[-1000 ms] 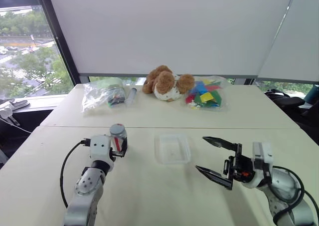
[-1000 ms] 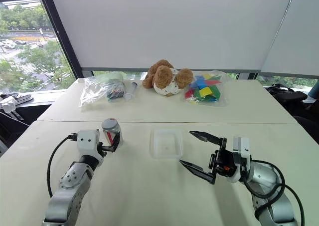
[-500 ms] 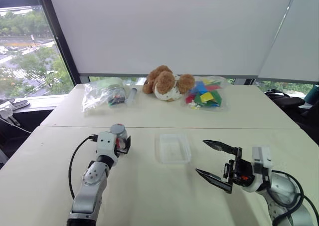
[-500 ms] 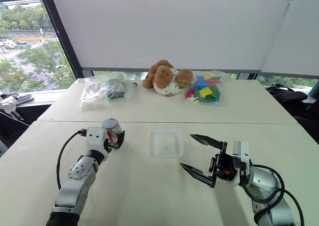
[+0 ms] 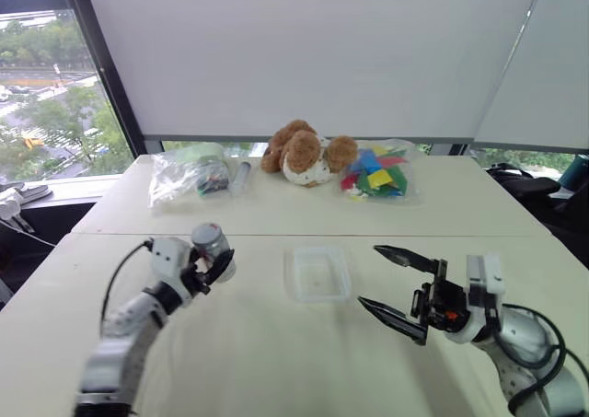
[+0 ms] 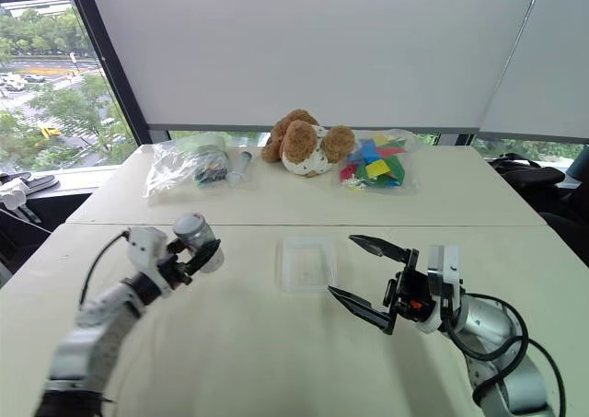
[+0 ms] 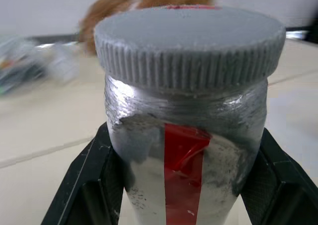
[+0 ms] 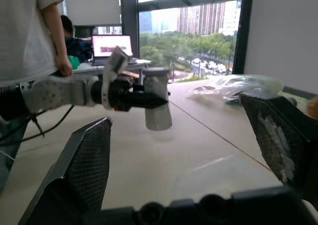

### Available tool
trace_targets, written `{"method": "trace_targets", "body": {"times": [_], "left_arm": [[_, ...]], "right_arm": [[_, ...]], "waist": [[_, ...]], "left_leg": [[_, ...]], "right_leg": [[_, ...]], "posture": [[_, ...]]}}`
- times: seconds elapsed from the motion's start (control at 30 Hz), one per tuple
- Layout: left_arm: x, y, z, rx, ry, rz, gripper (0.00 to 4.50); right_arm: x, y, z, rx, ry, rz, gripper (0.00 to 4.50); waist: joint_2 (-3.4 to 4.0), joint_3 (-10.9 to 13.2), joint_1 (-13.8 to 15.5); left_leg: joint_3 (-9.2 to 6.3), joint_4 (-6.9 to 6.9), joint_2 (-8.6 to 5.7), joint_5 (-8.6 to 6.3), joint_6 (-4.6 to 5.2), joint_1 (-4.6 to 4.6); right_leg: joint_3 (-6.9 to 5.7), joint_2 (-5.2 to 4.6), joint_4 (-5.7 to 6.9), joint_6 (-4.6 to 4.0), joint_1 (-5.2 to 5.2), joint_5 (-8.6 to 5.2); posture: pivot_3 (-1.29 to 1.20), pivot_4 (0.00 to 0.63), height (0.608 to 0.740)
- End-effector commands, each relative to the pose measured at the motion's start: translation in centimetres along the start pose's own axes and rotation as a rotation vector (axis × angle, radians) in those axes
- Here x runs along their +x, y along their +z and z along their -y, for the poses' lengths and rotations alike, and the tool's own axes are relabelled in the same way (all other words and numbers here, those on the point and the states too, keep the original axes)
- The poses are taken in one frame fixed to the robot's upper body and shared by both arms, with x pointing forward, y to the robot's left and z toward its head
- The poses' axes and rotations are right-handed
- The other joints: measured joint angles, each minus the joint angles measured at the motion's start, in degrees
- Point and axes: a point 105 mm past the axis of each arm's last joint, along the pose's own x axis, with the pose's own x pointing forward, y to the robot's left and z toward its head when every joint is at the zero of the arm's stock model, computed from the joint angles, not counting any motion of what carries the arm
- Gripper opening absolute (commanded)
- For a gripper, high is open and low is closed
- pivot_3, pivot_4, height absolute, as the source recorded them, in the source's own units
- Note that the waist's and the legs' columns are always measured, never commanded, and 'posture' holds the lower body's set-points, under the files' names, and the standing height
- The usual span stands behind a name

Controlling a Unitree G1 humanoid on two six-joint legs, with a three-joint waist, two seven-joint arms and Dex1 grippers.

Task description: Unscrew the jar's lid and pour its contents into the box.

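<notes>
Two hands over the table [image 5: 276, 362]: the left hand [image 5: 217, 266] grips the jar [image 5: 213, 249], lid [image 5: 206, 232] on, lifted clear left of the box [image 5: 318, 273]; the right hand [image 5: 391, 283] gapes wide, holding nothing.

Silvery jar [image 7: 184, 150] with red stripe, grey ribbed lid [image 7: 189, 41]

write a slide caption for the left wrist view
Left gripper shut on the jar, grey lid still screwed on.
</notes>
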Motion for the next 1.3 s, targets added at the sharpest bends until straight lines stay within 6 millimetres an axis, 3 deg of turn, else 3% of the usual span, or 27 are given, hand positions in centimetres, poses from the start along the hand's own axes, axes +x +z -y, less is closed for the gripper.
{"method": "trace_targets", "body": {"times": [0.03, 0.17, 0.37, 0.67, 0.93, 1.03, 1.13, 1.3], "left_arm": [[1.4, 1.9, 3.9, 0.037, -0.336, -0.037, 2.38], [3.8, 1.3, 6.2, 0.102, -0.520, -0.086, 2.38], [5.8, 1.2, 8.0, 0.155, -0.626, -0.069, 2.38], [6.2, 1.5, 9.0, 0.155, -0.663, -0.044, 2.38], [6.2, 2.0, 8.7, 0.140, -0.635, -0.034, 2.38], [6.3, 2.4, 8.5, 0.133, -0.627, -0.026, 2.38], [6.3, 2.3, 8.6, 0.131, -0.633, -0.029, 2.38], [6.1, 2.1, 9.0, 0.123, -0.642, -0.028, 2.38]], "right_arm": [[2.8, 2.9, -1.0, 0.080, 0.091, 0.028, 4.50], [6.8, 2.7, -0.7, 0.156, 0.095, -0.061, 4.50], [10.7, 2.4, -0.1, 0.194, 0.079, -0.119, 4.50], [11.5, 0.8, -0.6, 0.215, 0.103, -0.197, 4.50], [11.4, 0.1, -0.7, 0.193, 0.134, -0.213, 4.50], [11.3, 0.0, -0.5, 0.186, 0.135, -0.208, 3.62], [11.4, 0.1, -0.6, 0.183, 0.143, -0.192, 2.36], [11.3, 0.1, -0.8, 0.187, 0.156, -0.184, 2.34]], "waist": [[0.04, 0.00, 0.08], [0.03, -0.01, -0.04], [0.03, -0.01, -0.22], [0.02, -0.01, -0.23], [0.02, -0.01, -0.50], [0.02, -0.01, -0.57], [0.02, -0.01, -0.55], [0.02, -0.01, -0.56]], "left_leg": [[0.01, 0.01, -0.02, 0.00, -0.01, -0.03], [0.01, 0.00, -0.05, 0.00, 0.00, -0.06], [0.01, 0.01, -0.04, 0.03, 0.02, -0.89], [0.04, 0.05, -0.08, 0.03, 0.05, -0.95], [0.00, 0.15, -0.05, 0.04, 0.06, -0.81], [0.00, 0.15, -0.05, 0.04, 0.06, -0.81], [0.00, 0.14, -0.05, 0.04, 0.06, -0.82], [-0.01, 0.14, -0.05, 0.04, 0.06, -0.82]], "right_leg": [[0.00, -0.01, -0.04, -0.06, -0.02, 0.04], [0.01, -0.14, -0.12, -0.06, 0.00, 0.04], [0.02, 0.11, 0.07, 0.15, -0.94, 0.18], [-0.06, 0.21, 0.09, 0.28, -0.95, 0.24], [-0.06, 0.31, 0.12, 0.29, -0.80, 0.25], [-0.06, 0.31, 0.12, 0.29, -0.80, 0.25], [-0.06, 0.31, 0.12, 0.30, -0.80, 0.26], [-0.06, 0.32, 0.12, 0.33, -0.80, 0.27]], "posture": [[0.00, 0.150, 0.740], [0.00, 0.150, 0.740], [0.00, 0.150, 0.740], [0.00, 0.150, 0.740], [0.00, 0.150, 0.740], [0.00, 0.150, 0.740], [0.00, 0.150, 0.740], [0.00, 0.150, 0.740]]}}
